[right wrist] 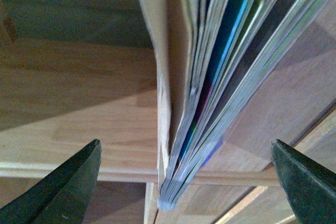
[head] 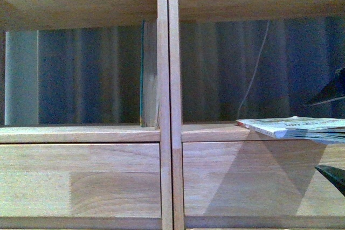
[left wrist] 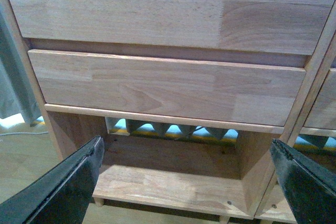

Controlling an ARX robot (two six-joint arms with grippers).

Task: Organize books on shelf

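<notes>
The big light wooden bookcase (head: 167, 100) fills the front view. A tall teal-covered book (head: 142, 74) stands straight up in the left compartment, right against the middle wall. The wall likely keeps it from tipping over.

The thin floppy paperback book with the pale blue-white cover (head: 291, 126) lies flat on the floor of the right compartment. It is at the far right, and its edge pokes out past the front. I think it lies flat because it is too soft to stand by itself.

The right gripper (right wrist: 185, 145) is spread wide, with one finger on each side of the paperback's page edge. It is not touching the book and grips nothing. That looks like a good spot to pinch the book from.

The left gripper (left wrist: 186, 141) is spread wide too, with nothing in it. It hangs lower down, facing the plain wooden drawer fronts (left wrist: 157, 85), probably to keep out of the way.
</notes>
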